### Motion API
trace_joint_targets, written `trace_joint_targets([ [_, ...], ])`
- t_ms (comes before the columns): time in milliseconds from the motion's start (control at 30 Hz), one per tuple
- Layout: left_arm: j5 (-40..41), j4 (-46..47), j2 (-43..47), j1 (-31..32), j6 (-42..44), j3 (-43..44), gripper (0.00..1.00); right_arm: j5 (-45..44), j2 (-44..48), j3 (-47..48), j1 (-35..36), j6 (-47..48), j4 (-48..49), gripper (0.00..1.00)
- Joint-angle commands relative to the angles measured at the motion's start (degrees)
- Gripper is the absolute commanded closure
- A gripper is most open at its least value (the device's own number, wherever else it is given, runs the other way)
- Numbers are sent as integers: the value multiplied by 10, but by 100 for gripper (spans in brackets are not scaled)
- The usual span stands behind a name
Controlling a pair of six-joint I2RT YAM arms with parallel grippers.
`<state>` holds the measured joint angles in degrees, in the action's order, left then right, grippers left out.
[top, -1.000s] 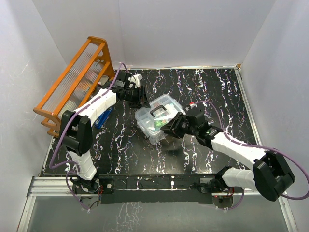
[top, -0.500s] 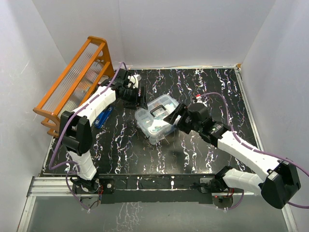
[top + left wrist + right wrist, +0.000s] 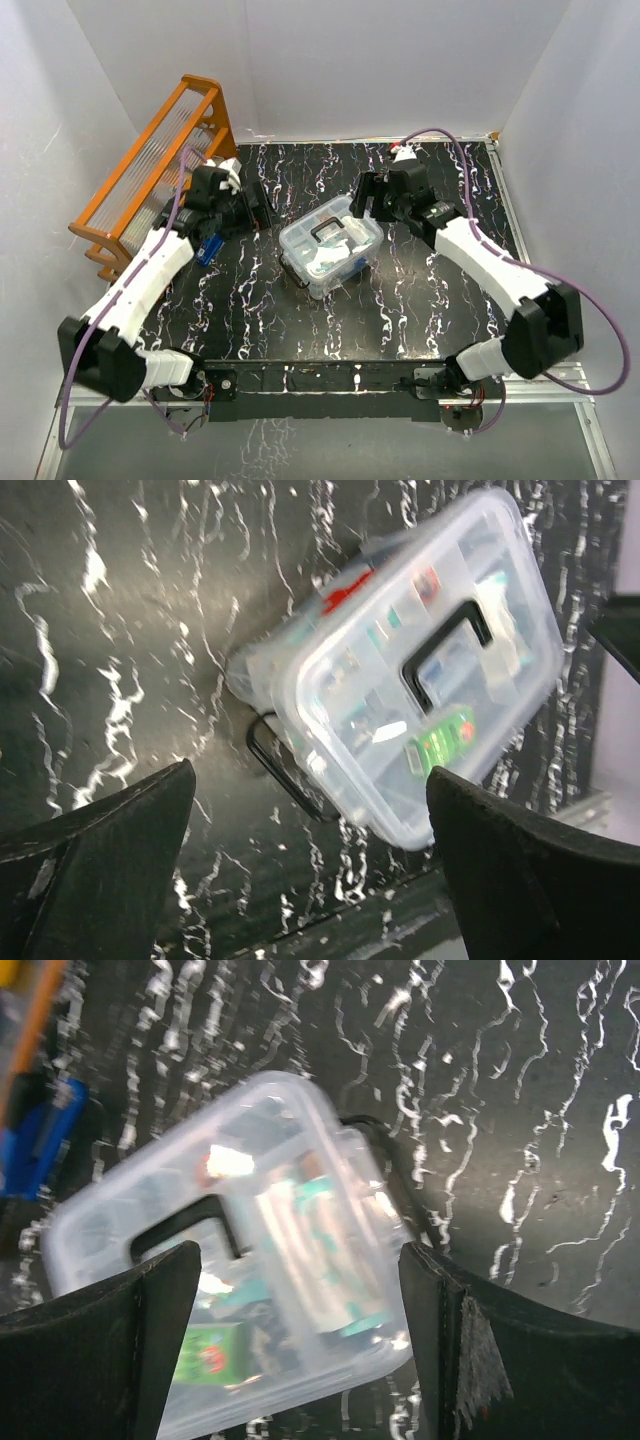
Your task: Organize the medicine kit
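Observation:
The medicine kit [image 3: 330, 245] is a clear rectangular box in the middle of the black marbled table, with its clear lid and dark handle [image 3: 326, 229] on top. Packets and small boxes show through it. My left gripper [image 3: 256, 206] hovers to the kit's left, open and apart from it. My right gripper [image 3: 362, 203] hangs open just beyond the kit's far right corner. In the left wrist view the kit [image 3: 420, 670] lies ahead of the wide-spread left gripper [image 3: 310, 800]. In the right wrist view the kit [image 3: 280, 1160] lies under the right gripper [image 3: 300, 1270], with nothing pinched.
An orange wooden rack [image 3: 160, 170] with ribbed clear panels leans at the far left. A blue item [image 3: 210, 246] lies on the table beside it, close under my left arm. White walls close in the table on three sides.
Both grippers opened and drew back from the kit. The left arm swung left toward the rack, the right arm moved up to the kit's far right. The kit stayed put.

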<state>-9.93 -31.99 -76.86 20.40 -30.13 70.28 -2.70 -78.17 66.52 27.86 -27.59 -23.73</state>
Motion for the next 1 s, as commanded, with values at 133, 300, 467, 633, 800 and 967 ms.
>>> trace_joint_targets([
  [133,-135,166,113,1,-142,-183,2,215,-86,12,-94,103,53,20],
  [300,-192,236,95,1,-197,-242,14,264,-87,-28,-110,84,71,24],
  [467,-231,278,56,1,-206,-256,25,276,-63,-83,-111,64,72,36],
  [633,-254,281,21,1,-195,-248,37,288,-27,-138,-111,36,75,46],
  [800,-236,246,-9,1,-170,-241,45,288,16,-172,-110,4,64,47],
  [967,-201,214,-47,1,-143,-220,52,270,62,-208,-101,-50,45,48],
])
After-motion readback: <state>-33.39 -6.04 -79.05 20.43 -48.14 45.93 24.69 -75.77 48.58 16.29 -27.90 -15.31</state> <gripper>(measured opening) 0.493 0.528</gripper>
